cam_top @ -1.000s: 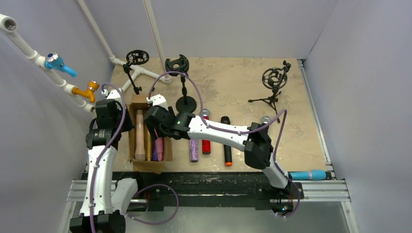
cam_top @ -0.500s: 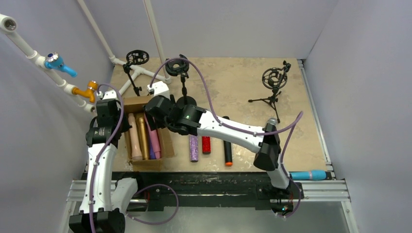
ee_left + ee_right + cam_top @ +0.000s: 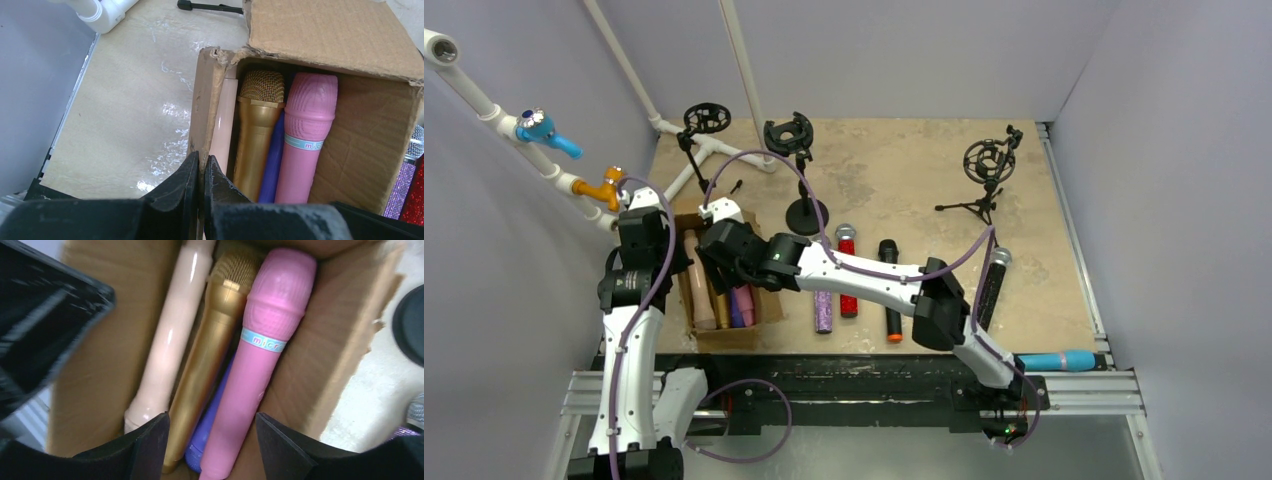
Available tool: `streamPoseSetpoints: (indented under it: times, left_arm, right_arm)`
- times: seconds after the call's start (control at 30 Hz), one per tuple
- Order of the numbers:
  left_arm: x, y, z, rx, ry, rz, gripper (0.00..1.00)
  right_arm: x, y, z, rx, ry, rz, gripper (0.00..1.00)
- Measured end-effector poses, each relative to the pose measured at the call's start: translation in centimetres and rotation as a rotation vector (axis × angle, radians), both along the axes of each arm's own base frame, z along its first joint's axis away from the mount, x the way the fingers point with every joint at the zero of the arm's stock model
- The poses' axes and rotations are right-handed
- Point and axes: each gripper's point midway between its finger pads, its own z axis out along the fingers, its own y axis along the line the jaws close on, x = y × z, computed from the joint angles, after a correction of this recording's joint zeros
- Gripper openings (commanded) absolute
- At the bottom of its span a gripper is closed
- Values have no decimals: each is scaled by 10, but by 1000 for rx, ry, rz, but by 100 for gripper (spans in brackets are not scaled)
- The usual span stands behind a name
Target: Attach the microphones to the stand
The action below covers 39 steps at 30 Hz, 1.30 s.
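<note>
Left fingers point(image 3: 182, 187) pinch box wall point(image 3: 202, 105); microphones point(image 3: 305, 145) packed tight.

The top view looks steeply down from high behind; both wrist views look closely into the same cardboard box point(image 3: 325, 35), also visible from above.

Robot lab test cell: plain grey walls point(image 3: 904, 50) box in beige worktop point(image 3: 904, 190), robot arms point(image 3: 864, 275) bolted to aluminium rail point(image 3: 1104, 385), mock PVC pipes point(image 3: 474, 85) with taps point(image 3: 549, 133).
</note>
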Motion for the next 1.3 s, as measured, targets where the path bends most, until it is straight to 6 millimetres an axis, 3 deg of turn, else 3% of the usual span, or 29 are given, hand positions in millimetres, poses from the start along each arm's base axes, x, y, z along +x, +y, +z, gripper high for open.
streamPoseSetpoints:
  times: [0.2,0.53,0.67,0.87,1.03,1.17,1.3]
  left_arm:
    - [-4,-1,-2,-2,15,-1,0]
    - [-8,-8,-5,-42,31,-17,0]
    - [-8,-9,-7,-47,41,-22,0]
    - [-9,-8,-7,-33,46,-31,0]
    - [-7,-8,-6,-30,39,-35,0]
    - [-3,-9,-3,-29,20,-41,0]
    - [-3,-6,-5,-19,32,-37,0]
  right_arm:
    - [1,5,-44,-67,34,8,65]
    - [19,3,-66,-129,-29,-37,64]
    - [19,10,-73,-117,-27,-18,53]
    - [20,13,-72,-74,-23,7,21]
    - [20,6,-55,-39,-20,23,0]
    - [11,1,-19,37,-21,55,0]
    - [0,-18,30,119,-35,77,0]
